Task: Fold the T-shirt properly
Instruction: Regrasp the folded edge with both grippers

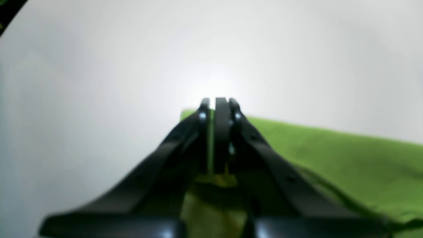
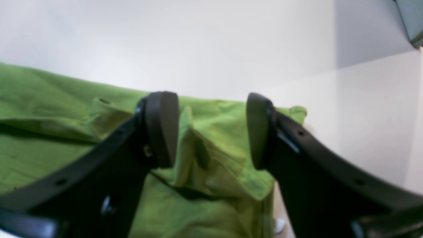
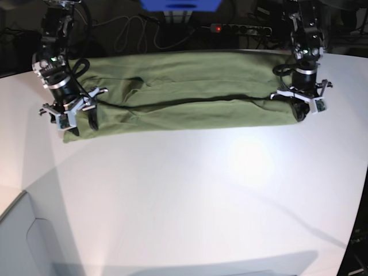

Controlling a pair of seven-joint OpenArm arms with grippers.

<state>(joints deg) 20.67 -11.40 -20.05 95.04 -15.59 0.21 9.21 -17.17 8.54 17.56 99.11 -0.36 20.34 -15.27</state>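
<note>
**T-shirt stretched between two grippers at the far side of the table**

The T-shirt (image 3: 184, 95) lies as a long, folded green band across the far part of the white table (image 3: 190, 195), spanning from one arm to the other. The left gripper (image 1: 218, 102) is clenched on the band's corner: its wrist view shows a thin strip of green fabric pinched between the closed jaws, with the rest of the cloth trailing off to the right. The right gripper (image 2: 211, 129) stands released at the opposite end, its jaws spread wide, straddling a raised crease of the fabric without pinching it.
</note>
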